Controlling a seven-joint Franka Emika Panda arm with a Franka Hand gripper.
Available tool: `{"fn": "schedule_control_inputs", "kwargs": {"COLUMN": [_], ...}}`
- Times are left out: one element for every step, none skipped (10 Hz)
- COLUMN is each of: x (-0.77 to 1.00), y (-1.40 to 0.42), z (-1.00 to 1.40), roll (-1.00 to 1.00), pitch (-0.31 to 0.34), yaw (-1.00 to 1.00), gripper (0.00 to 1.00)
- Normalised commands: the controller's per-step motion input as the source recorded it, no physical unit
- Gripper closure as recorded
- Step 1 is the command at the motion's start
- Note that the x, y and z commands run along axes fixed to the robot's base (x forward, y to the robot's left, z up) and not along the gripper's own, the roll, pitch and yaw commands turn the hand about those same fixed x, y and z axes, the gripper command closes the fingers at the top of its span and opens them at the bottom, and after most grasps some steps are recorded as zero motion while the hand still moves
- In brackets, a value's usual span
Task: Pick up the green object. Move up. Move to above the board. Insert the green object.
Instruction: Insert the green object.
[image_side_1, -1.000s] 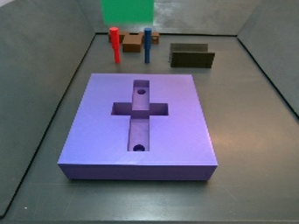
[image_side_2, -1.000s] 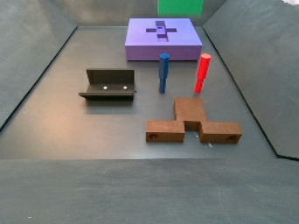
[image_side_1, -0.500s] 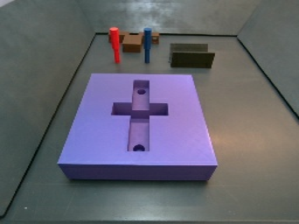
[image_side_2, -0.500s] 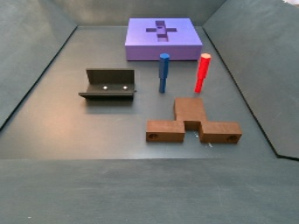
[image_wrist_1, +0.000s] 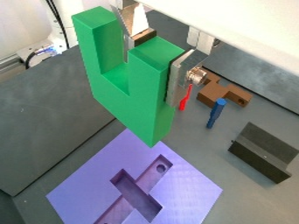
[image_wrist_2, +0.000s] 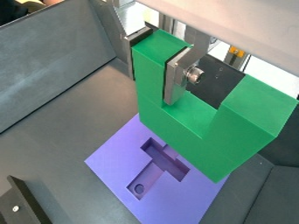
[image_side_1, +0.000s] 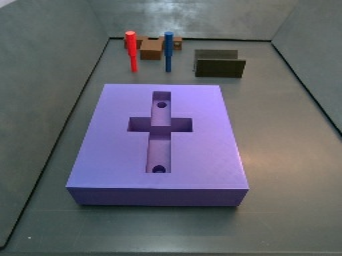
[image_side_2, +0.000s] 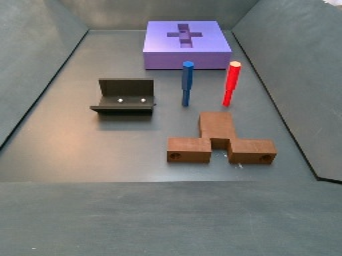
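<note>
I am holding the green object (image_wrist_1: 126, 72) clamped in my gripper (image_wrist_1: 152, 61), hanging high above the board (image_wrist_1: 87, 192) — out of both side views. Next I am judging a descent, prongs aligned — into the recess.

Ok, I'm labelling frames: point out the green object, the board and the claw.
green object (image_wrist_1: 131, 92), wrist view, on its front face.
board (image_side_1: 201, 140), side view, on its bare top.
claw (image_wrist_2: 158, 66), wrist view, between the fingertips, on the block.

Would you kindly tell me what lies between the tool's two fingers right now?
One prong of the green object sits clamped between the tool's silver fingers, high above the board, as both wrist views show; neither side view shows the tool.
</note>
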Motion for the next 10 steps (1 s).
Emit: {"fn": "schedule_control_inputs", "kwargs": {"x": [-0.02, 0.00, 0.04, 0.06, 0.19, 0.19, 0.18, 0.12, 0.29, 0.52], "y": [0.00, 0.00, -0.03, -0.07, -0.15, -0.17, -0.15, -0.11, -0.25, -0.28], "z": [-0.22, -0.48, -0.66, -0.71, -0.72, -0.69, -0.78, -0.80, -0.85, -0.68], "roll": [0.10, 0.16, 0.17, 0.17, 0.14, 0.15, 0.00, 0.00, 0.00, 0.05], "pitch": [-0.040, -0.069, -0.067, -0.087, -0.069, -0.067, -0.073, -0.099, -0.076, -0.079], "yaw": [0.01, 0.02, 0.01, 0.00, 0.00, 0.00, 0.00, 0.00, 0.00, 0.00], "gripper": [1.00, 1.00, 1.00, 1.00, 1.00, 1.00, 1.00, 1.00, 1.00, 1.00]}}
